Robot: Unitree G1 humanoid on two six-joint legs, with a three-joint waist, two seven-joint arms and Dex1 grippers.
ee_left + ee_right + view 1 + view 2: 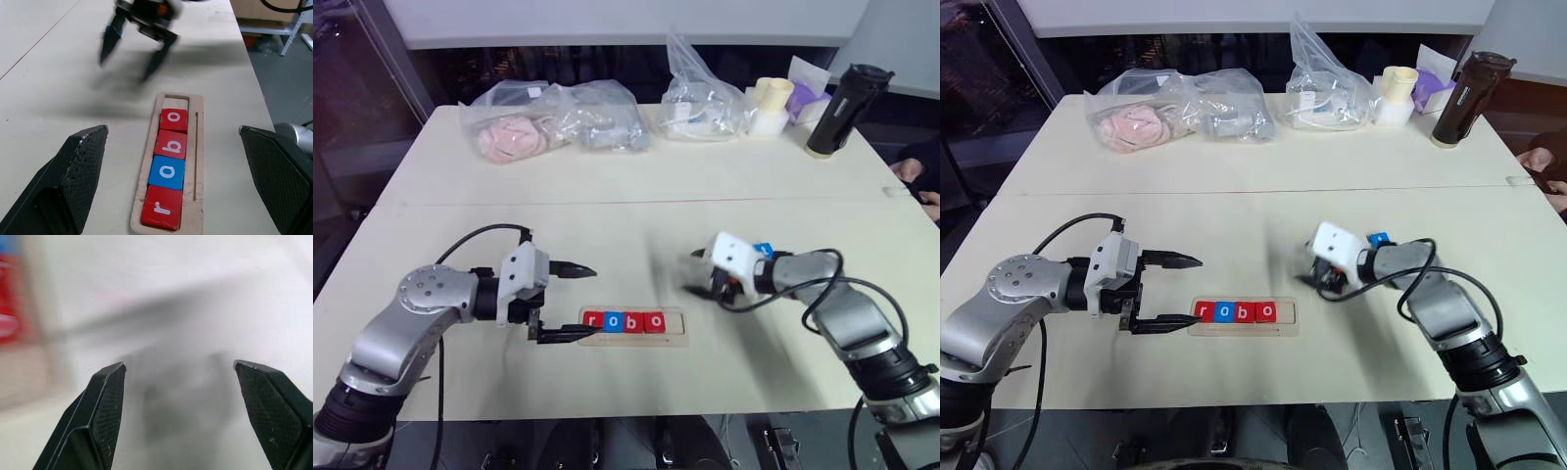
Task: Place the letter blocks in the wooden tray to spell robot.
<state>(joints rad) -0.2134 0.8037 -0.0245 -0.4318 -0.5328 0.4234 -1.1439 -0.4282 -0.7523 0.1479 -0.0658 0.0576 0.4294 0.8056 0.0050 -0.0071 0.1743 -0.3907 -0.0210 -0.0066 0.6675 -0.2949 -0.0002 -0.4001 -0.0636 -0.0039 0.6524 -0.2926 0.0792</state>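
Note:
The wooden tray lies near the table's front edge. Its slot holds four letter blocks in a row: red r, blue o, red b and red o. The slot's right end is bare. My left gripper stands open at the tray's left end, one finger on either side of it, holding nothing. To the right of the tray, my right gripper hangs open and empty above the table, blurred. A blue block lies on the table just behind it; its letter is hidden.
Clear plastic bags with odds and ends sit along the table's far side, with cream cups and a black bottle at the far right. A person's hand rests at the right edge.

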